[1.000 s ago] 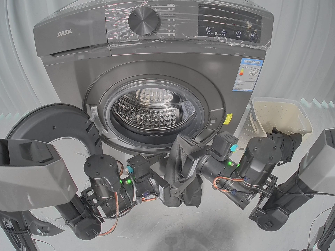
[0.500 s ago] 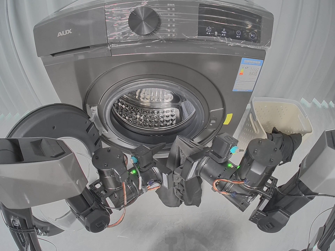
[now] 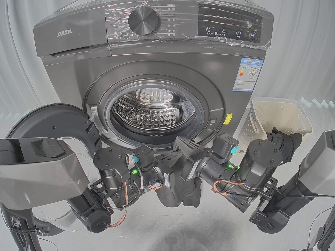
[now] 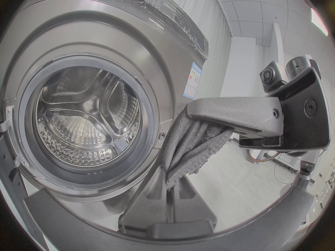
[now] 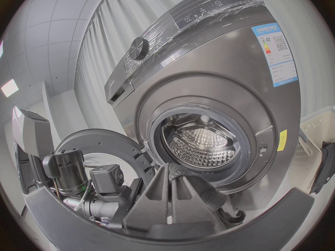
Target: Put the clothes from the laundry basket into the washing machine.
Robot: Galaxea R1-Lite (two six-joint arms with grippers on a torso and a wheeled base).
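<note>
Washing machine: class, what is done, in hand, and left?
Done: door open; drum looks empty. In hand: left tool and right tool both shut on one dark garment below the opening. Left: load it, then the black clothes draped over the laundry basket.

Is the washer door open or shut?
Open. The door stands swung out to the left, and the shiny drum shows through the round hole.

A pale, glossy floor spreads beneath the left tool and the right tool. White pleated curtains hang well beyond both tools. Out past the right tool, on its side away from the left tool, stands a plain white wall with a white pillar. High above the tools, a ceiling of square panels carries a bright light panel.
</note>
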